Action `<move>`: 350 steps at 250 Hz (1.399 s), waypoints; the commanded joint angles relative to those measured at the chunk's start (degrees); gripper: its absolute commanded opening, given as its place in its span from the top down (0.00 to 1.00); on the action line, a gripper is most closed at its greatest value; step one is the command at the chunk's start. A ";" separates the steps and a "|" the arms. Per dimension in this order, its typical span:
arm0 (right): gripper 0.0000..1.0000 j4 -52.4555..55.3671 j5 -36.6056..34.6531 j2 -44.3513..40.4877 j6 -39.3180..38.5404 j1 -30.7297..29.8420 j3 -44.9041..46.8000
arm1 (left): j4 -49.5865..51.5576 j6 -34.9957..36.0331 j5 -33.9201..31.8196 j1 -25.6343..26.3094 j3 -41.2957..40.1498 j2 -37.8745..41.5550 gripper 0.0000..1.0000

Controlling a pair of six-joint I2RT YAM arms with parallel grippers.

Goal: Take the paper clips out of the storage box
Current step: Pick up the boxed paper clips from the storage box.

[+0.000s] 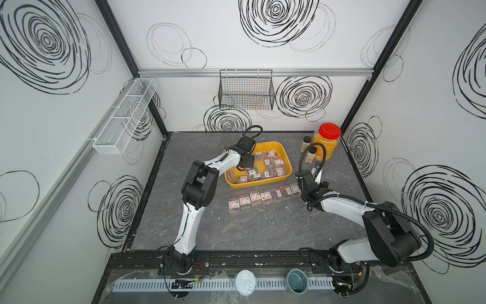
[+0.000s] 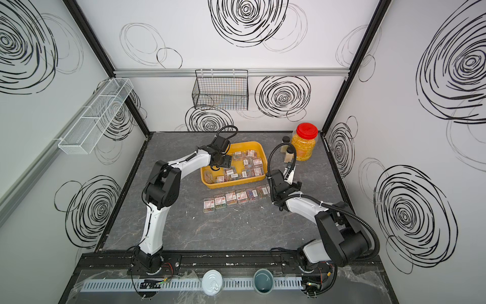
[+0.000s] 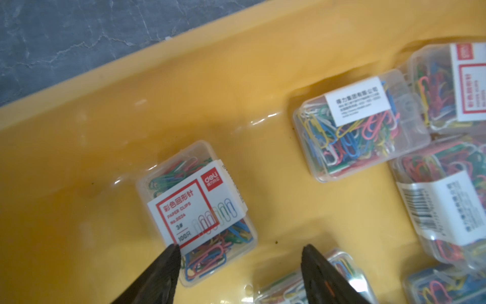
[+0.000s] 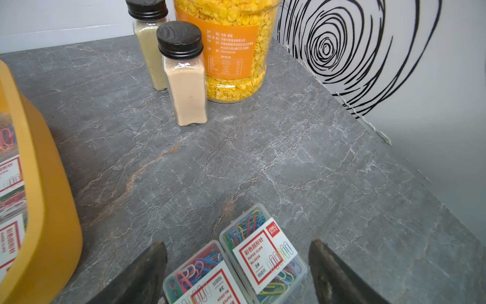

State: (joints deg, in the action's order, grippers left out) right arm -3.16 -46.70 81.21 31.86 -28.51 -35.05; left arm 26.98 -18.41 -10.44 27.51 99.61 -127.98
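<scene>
Now, left pincer [image 3: 240, 247]: jaws apart, low over a clip case [image 3: 196, 213] inside the yellow tray [image 3: 105, 131].
Right pincer [image 4: 238, 242]: spread wide over the row of cases [image 1: 265, 196] on the tabletop [image 1: 236, 231], beside the tray.

Two matching robot arms, mine, both mounted on the black base rail [image 1: 249, 260]. My left arm [image 1: 188, 218] and right arm [image 1: 342, 206] have smooth white link shells joined by bulky matte black joint housings, with round black bases on the rail. Thin coloured wires [image 1: 199, 266] trail beside each base, close to the rail. A ribbed black hose [image 1: 431, 243] loops from the rail along my right arm. A short black cable [image 1: 252, 126] arches at my left arm's end farthest from the rail. My left gripper [image 3: 239, 247] has plain black wedge fingers; my right gripper [image 4: 238, 242] has the same, scuffed brownish at the edges.
</scene>
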 commanded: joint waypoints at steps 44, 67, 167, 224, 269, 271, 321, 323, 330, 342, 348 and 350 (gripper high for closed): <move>0.13 1.54 -2.21 0.85 0.05 -0.71 -1.84 | -3.61 -4.19 -8.06 1.35 -5.81 7.81 0.24; 0.13 1.64 -2.42 1.10 0.06 -0.75 -2.04 | -5.84 -5.39 -8.64 1.12 -8.31 9.66 0.23; 0.13 1.90 -2.92 1.38 0.07 -1.21 -2.17 | -5.57 -8.97 -5.12 -0.10 -3.07 2.01 0.25; 0.13 2.18 -3.26 2.06 -0.02 -1.44 -2.66 | -5.43 -10.16 -3.98 -0.86 -1.03 -1.00 0.25; 0.13 2.45 -3.78 2.46 0.07 -1.74 -3.05 | -5.00 -10.61 -3.10 -1.49 0.78 -3.37 0.27; 0.13 2.43 -3.80 2.46 0.07 -1.73 -3.04 | -4.92 -10.62 -3.10 -1.56 0.85 -3.51 0.28; 0.13 2.72 -4.19 2.98 0.09 -2.03 -3.43 | -3.98 -11.03 -3.28 -2.18 3.66 -6.39 0.30; 0.12 2.76 -4.19 2.99 0.10 -1.98 -3.42 | -3.92 -11.03 -3.32 -2.19 3.83 -6.58 0.30; 0.13 2.72 -4.28 2.99 0.09 -2.12 -3.45 | -3.56 -11.03 -3.49 -2.19 4.41 -7.01 0.30; 0.13 2.68 -4.31 3.04 0.05 -2.11 -3.45 | -3.09 -11.03 -3.58 -2.28 5.34 -7.82 0.29; 0.13 2.72 -4.36 3.02 0.05 -2.07 -3.44 | -2.83 -11.12 -3.50 -2.37 5.79 -8.17 0.28; 0.13 2.70 -4.32 3.00 0.11 -2.07 -3.45 | -2.82 -11.12 -3.46 -2.37 5.91 -8.21 0.27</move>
State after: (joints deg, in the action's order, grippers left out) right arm -1.67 -49.06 83.53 31.83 -30.20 -36.99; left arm 22.76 -28.40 -14.15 26.00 102.59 -133.93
